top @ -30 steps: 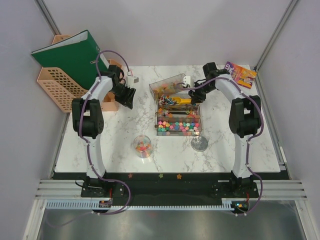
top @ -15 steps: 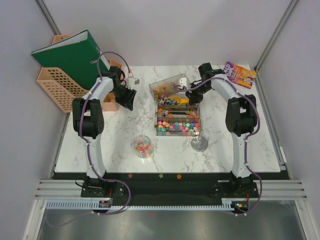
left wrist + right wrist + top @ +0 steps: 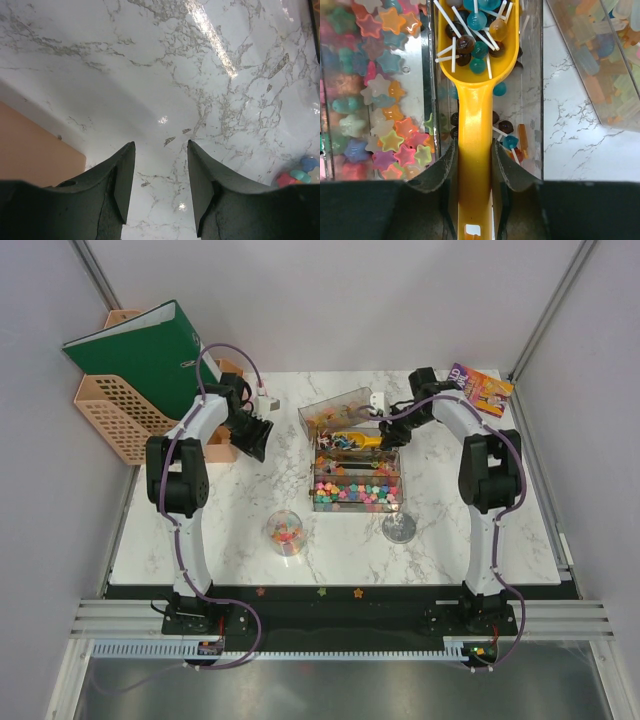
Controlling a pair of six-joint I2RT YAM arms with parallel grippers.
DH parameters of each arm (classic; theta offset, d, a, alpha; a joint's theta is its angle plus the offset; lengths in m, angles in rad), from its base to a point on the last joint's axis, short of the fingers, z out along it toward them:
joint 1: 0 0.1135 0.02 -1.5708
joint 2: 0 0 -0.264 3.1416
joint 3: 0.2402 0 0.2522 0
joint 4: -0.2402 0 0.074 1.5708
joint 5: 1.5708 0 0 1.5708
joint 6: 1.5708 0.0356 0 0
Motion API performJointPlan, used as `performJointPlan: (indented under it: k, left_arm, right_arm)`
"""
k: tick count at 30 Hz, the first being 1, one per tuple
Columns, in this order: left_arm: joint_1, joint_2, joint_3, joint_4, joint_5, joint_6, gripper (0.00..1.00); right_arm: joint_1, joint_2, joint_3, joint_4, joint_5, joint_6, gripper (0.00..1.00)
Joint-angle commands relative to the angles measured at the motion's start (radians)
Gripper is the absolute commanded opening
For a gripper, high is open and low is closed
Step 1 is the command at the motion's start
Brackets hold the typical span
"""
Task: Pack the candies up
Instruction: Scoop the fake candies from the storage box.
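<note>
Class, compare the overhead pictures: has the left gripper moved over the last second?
No. The left gripper stays beside the peach box, in the same spot.

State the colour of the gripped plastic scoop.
The plastic scoop is yellow-orange, clearest in the right wrist view.

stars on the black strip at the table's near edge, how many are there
3, in a row on the black strip between the arm bases: left star, middle star, right star. More could be hidden under the arms.
</note>
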Motion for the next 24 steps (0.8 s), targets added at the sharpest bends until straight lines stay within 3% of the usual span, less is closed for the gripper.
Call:
performJointPlan:
  k: [1,12,24]
  left_arm:
    - [-0.002,-0.024,0.002,-0.008,-0.026,0.054,0.53]
    - [-0.002,-0.027,0.029,-0.018,-0.083,0.083,0.54]
    - [-0.016,-0.054,0.071,0.02,-0.144,0.02,0.64]
  right_arm:
    - [-0.021,-0.071,-0.082,-0.028,-0.168,-0.021,0.0]
    - [-0.038,-0.162,-0.235,0.026,-0.26,-0.086,0.0]
    - [-0.041,-0.259,-0.141,0.062,-0.293,0.114,0.0]
